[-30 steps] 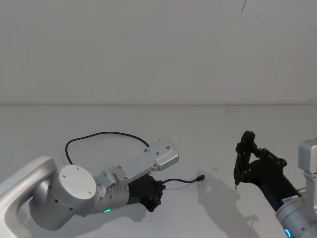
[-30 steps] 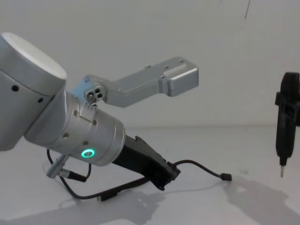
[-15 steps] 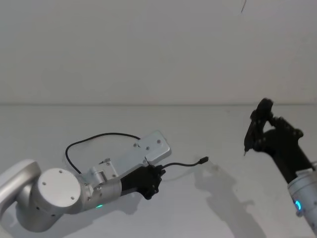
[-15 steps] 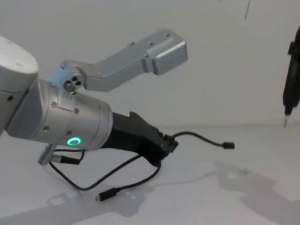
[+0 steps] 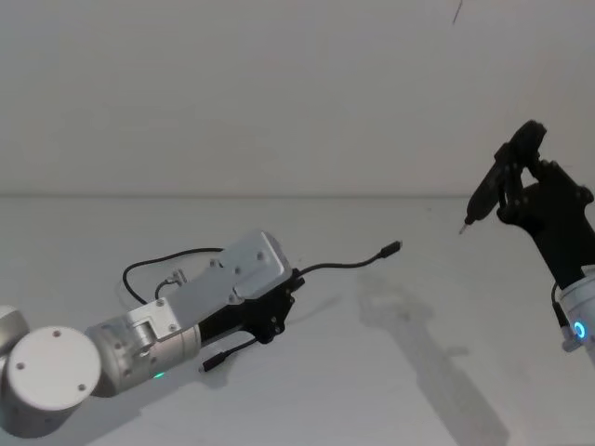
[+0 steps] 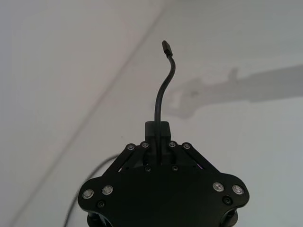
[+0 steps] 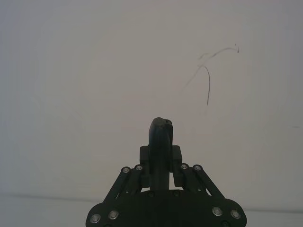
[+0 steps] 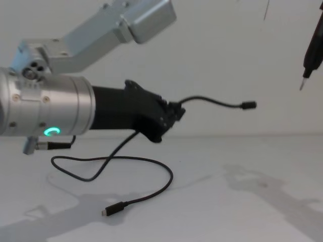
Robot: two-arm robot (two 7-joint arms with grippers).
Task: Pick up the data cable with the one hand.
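At near left, left gripper [image 8: 174, 112]: held above the table [image 8: 252, 212], fingers closed tight on the data cable [image 6: 157, 106].
Data cable: a short end juts right in the air; the rest hangs to a loop on the table.
Right gripper [image 7: 161, 153]: high at far right, clamped on a slim black tool [image 7: 161, 132].

No words, labels, brand marks or numbers are legible on anything here. The nearest things to a sign are a green glowing ring [image 8: 50, 132] on the silver wrist behind the left gripper [image 8: 174, 112], and a blue glowing ring [image 5: 578, 330] on the right arm's wrist.
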